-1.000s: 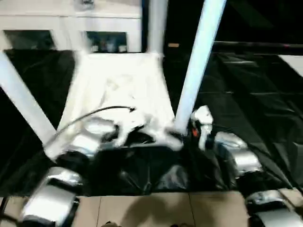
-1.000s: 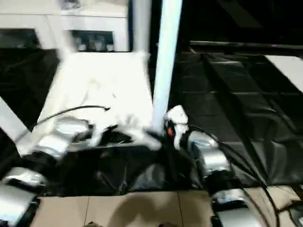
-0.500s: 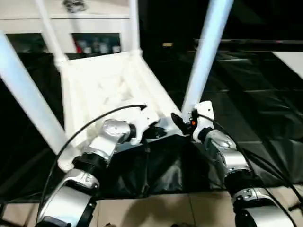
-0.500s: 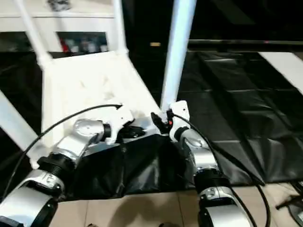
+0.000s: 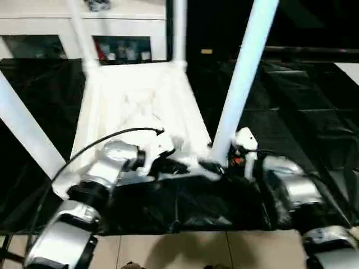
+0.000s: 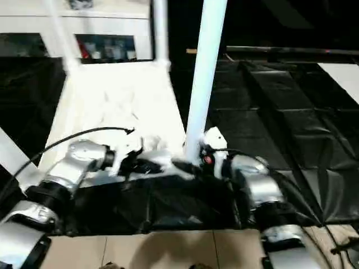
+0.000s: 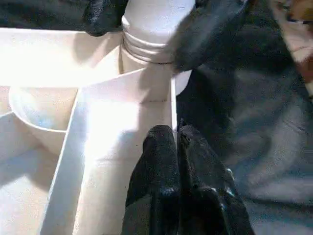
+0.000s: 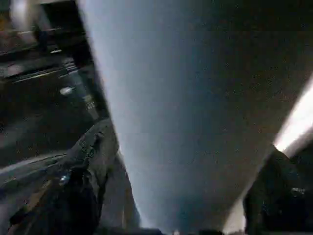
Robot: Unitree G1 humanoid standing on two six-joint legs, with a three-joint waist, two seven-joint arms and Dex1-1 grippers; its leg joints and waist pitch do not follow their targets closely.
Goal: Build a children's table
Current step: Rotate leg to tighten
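Observation:
The children's table lies upside down on a black sheet, its ribbed white tabletop (image 5: 134,101) facing up with white tube legs rising from the corners. The near right leg (image 5: 241,73) stands in its corner socket (image 7: 146,73). My right gripper (image 5: 221,162) is at that leg's base, open, with one black finger (image 8: 93,166) on each side of the tube. My left gripper (image 7: 176,134) is shut, its tips pinching the tabletop's edge wall just beside that socket. In the head views it shows as the left gripper (image 5: 168,165) on the near edge.
Three more legs stand up: near left (image 5: 25,129), far left (image 5: 78,28) and far right (image 5: 179,28). A white cabinet (image 5: 50,25) with glass doors is behind. The black sheet (image 5: 303,101) spreads to the right, and a tiled floor (image 5: 185,252) lies in front.
The table has shifted and turned. Both grippers stay at the near right corner. The right gripper sits at the same height, around the leg's base.

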